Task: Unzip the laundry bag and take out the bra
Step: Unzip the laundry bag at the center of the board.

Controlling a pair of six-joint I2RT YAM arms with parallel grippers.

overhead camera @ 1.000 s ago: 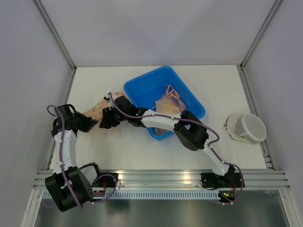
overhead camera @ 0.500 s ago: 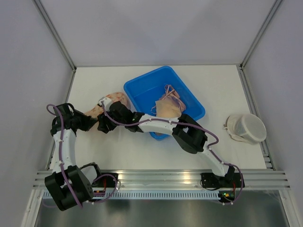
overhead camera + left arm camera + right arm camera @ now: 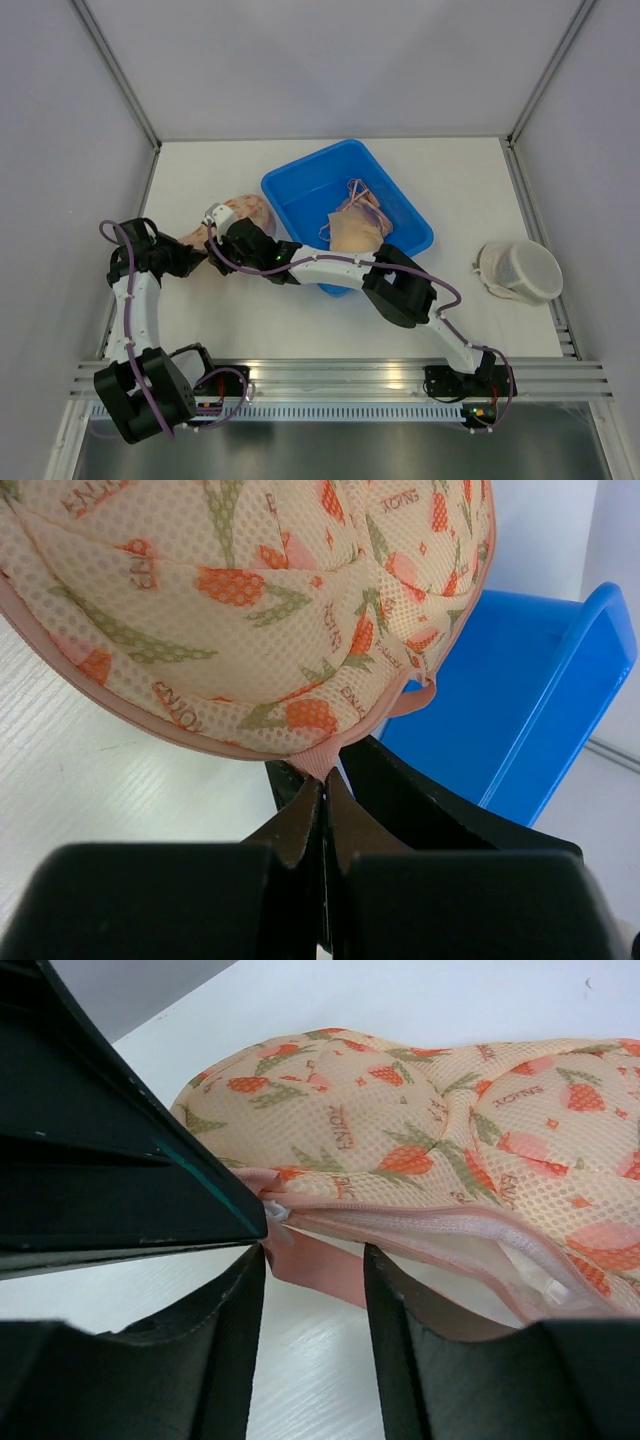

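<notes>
The laundry bag (image 3: 240, 212), peach mesh printed with orange and green motifs, lay on the white surface (image 3: 450, 180) just beside the left wall of the blue bin (image 3: 300, 185). The left end effector (image 3: 322, 780) was clamped shut on the bag's pink edge trim, with its fingers pressed together on the fabric. The right end effector (image 3: 310, 1260) stood open at the bag's near edge, and a pink tab lay between its spread fingers. I could not tell whether either finger touched the tab. The zipper (image 3: 420, 1222) ran along the seam and seemed parted toward the right. A beige strapped garment (image 3: 352, 225) lay inside the bin. A white mesh pouch (image 3: 518, 270) sat well apart, near the surface's right edge.
</notes>
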